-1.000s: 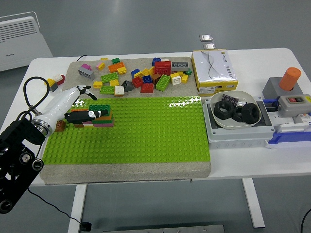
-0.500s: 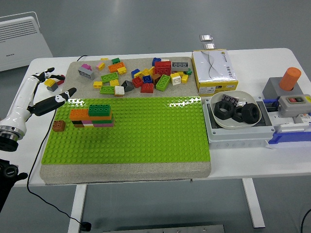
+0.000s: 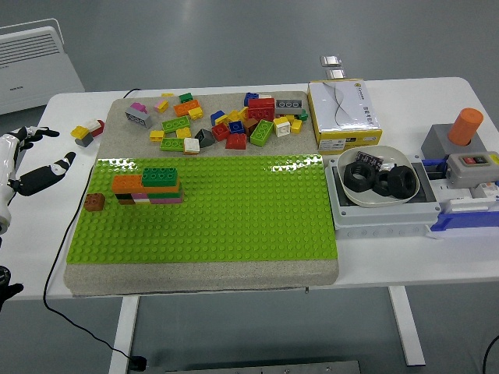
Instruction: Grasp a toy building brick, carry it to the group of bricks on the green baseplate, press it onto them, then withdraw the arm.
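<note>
My left hand [image 3: 27,165] is hanging at the left edge of the view, off the side of the green baseplate [image 3: 234,222] and well apart from it. Its fingers [image 3: 48,171] are lying spread and relaxed, gripping nothing; the thumb is pointing toward the table's far side. My right arm is not showing anywhere.

The group of bricks [image 3: 148,187] is sitting on the baseplate near its far left corner. A green brick [image 3: 159,176] alone is forming the top layer, sitting on the right part of an orange layer. Below them, thin layers in darker and paler colours are showing, though I cannot tell each one apart. A single brown brick [image 3: 94,202] is sitting just beside the baseplate's left edge; whether it is resting on the studs I cannot tell.

The pile of loose bricks [image 3: 222,123] is lying on the grey mat beyond the baseplate. A yellow and red pair of bricks [image 3: 86,132] is resting on the white table [image 3: 405,257] near the mat's left end.
</note>
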{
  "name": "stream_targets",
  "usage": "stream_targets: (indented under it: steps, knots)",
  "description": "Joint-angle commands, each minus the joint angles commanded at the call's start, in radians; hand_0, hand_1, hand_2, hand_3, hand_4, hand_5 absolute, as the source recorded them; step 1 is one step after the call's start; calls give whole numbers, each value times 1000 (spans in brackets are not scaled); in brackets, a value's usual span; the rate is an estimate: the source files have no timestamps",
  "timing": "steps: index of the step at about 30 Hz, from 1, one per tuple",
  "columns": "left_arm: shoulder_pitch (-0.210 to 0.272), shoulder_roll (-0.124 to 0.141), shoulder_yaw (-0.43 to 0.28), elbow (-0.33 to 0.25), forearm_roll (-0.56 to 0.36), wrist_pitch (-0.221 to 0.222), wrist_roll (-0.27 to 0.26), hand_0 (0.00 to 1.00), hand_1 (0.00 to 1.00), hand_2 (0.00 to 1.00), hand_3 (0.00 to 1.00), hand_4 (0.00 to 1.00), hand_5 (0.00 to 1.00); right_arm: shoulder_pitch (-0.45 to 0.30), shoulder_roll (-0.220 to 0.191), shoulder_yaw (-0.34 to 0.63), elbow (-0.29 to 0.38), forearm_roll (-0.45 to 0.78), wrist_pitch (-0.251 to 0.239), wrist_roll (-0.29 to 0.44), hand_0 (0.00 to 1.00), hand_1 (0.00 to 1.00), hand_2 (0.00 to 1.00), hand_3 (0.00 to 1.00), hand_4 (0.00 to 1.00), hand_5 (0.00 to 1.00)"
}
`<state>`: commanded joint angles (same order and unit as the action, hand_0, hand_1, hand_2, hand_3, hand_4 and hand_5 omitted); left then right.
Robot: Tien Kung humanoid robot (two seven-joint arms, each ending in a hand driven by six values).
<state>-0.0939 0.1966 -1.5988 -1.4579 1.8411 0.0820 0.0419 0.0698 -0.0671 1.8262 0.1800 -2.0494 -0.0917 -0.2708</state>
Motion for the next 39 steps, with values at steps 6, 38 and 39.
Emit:
stream_targets:
  steps: [6, 38, 39]
  knots:
    - [-10, -2, 21, 11, 4, 0, -3, 818, 787, 791, 627, 768, 152, 3, -4, 11, 0, -3, 0, 4, 683, 659, 671, 745, 911, 998]
    - [-12, 58, 78, 48, 65, -88, 50, 850, 839, 851, 680, 821, 22, 3, -7, 38, 0, -23, 2, 5, 676, 655, 669, 748, 877, 998]
    - [-15, 69, 91, 52, 71, -97, 61, 850, 839, 851, 680, 821, 22, 2, -7, 37, 0, -22, 2, 5, 676, 655, 669, 748, 877, 998]
